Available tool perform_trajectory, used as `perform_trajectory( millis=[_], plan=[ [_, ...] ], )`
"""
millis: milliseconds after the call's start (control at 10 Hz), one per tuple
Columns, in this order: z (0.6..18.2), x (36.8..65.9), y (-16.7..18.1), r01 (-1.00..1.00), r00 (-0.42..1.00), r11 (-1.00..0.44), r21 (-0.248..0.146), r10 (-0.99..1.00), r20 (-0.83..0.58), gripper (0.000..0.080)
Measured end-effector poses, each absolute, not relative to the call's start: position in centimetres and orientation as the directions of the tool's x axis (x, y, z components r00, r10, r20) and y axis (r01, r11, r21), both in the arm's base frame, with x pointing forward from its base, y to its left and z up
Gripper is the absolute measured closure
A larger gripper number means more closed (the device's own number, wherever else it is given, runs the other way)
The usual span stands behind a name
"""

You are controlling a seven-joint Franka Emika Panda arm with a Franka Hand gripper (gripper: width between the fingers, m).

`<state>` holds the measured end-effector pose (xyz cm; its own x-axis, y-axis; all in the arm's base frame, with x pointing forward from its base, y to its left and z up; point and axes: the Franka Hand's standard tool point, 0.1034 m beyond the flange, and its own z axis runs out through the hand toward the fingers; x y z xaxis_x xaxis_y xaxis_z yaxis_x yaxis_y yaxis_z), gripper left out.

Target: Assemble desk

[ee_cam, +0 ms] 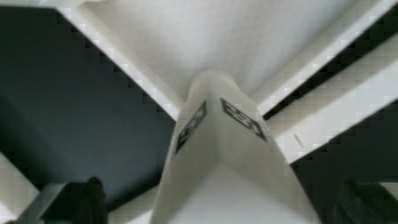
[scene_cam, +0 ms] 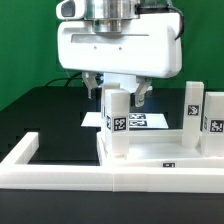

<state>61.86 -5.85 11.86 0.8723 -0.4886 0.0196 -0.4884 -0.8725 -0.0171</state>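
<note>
The small white plastic block leg with black-and-white tags stands upright on the white rectangular tabletop panel, directly below the two-finger gripper. Its long axis is vertical, between the fingers. The gripper is wide open and holds nothing.

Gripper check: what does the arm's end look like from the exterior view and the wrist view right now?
The gripper has a wide, boxy white body with rounded corners under a silver-grey metallic wrist section. Two short light-grey fingers hang beneath it. In the wrist view the fingers appear only as blurred dark-grey tips.
</note>
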Motion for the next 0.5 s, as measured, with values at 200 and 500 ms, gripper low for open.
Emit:
perform_trajectory(
  millis=[200, 500],
  plan=[
    [11.85, 61.93, -5.45, -0.302, 0.953, -0.953, -0.007, -0.302, 0.025, 0.015],
    [11.85, 62.09, -5.08, -0.021, 0.999, -1.0, 0.009, -0.021, 0.03, 0.015]
  ],
)
